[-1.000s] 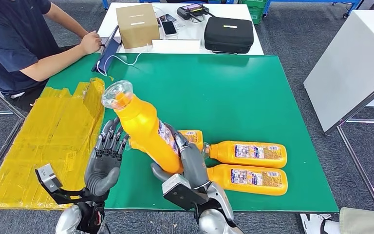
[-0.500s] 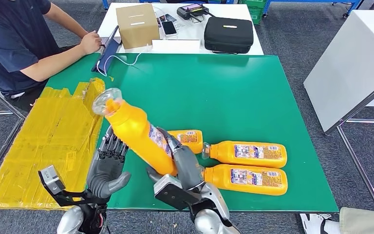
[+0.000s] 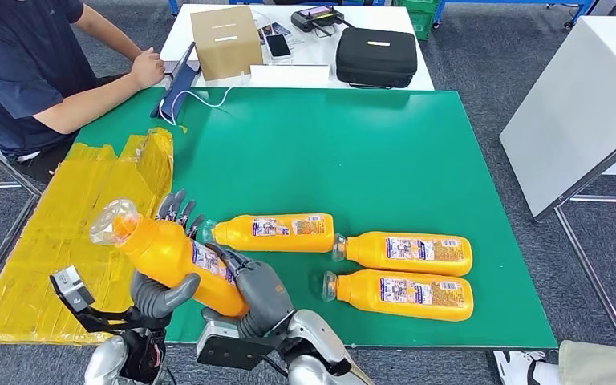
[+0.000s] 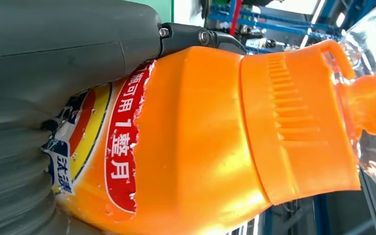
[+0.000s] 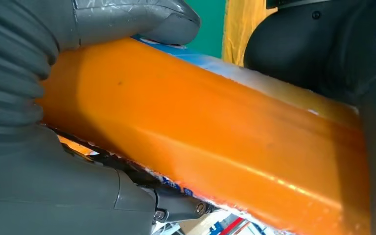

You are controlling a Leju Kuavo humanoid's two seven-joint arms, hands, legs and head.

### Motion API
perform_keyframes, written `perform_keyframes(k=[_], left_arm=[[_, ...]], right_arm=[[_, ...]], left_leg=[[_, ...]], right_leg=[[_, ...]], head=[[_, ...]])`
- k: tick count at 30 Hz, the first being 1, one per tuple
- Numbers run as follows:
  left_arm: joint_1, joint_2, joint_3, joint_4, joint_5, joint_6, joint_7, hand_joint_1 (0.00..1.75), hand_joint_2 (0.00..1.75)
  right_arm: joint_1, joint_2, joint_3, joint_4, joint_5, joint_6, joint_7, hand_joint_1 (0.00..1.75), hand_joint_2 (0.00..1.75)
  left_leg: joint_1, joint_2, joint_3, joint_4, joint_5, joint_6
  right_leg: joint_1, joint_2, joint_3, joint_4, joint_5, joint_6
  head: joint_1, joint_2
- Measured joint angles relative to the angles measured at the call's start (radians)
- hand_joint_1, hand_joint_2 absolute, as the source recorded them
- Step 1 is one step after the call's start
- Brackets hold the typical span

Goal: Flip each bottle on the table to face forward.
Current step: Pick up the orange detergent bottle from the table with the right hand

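My right hand (image 3: 258,293) grips an orange bottle (image 3: 175,258) by its lower body and holds it tilted above the table's front left corner. Its clear cap (image 3: 114,224) points left, over the yellow tape. My left hand (image 3: 163,282) is against the bottle from behind, with its fingers (image 3: 176,210) spread straight up past it and its thumb over the near side. Up close, the bottle (image 4: 215,142) lies against the left palm, and the right hand wraps the bottle (image 5: 200,142). Three more orange bottles (image 3: 273,232) (image 3: 405,253) (image 3: 401,294) lie flat on the green table (image 3: 369,144), labels up.
Yellow taped sheeting (image 3: 56,241) covers the surface left of the table. A person (image 3: 24,64) sits at the far left corner, a hand on a dark pouch. A cardboard box (image 3: 226,40) and a black case (image 3: 376,56) stand behind. A white panel (image 3: 577,104) leans at the right.
My right hand has swung the bottle down and to the left, from high up to low, still tilted, into my left hand. The third lying bottle now shows in full.
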Motion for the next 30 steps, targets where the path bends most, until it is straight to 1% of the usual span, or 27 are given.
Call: perform_keyframes(k=[2,11,30], left_arm=[[0.000,0.002,0.006,0.008,0.005,0.000,0.000,1.75,1.75],[0.002,0.003,0.022,0.027,0.031,-0.008,-0.003,1.75,1.75],[0.003,0.004,0.024,0.028,0.038,-0.015,-0.009,1.75,1.75]], right_arm=[[-0.014,0.006,0.008,0.028,0.000,0.000,0.000,1.75,1.75],[-0.042,0.017,0.018,0.081,-0.004,0.000,0.000,1.75,1.75],[-0.046,0.019,0.024,0.094,-0.001,-0.007,0.006,1.75,1.75]], left_leg=[[0.000,0.000,0.000,0.000,0.000,0.000],[0.000,0.000,0.000,0.000,0.000,0.000],[0.000,0.000,0.000,0.000,0.000,0.000]], right_leg=[[0.000,0.000,0.000,0.000,0.000,0.000],[0.000,0.000,0.000,0.000,0.000,0.000],[0.000,0.000,-0.001,0.000,0.000,0.000]], head=[[0.000,0.000],[0.000,0.000],[0.000,0.000]])
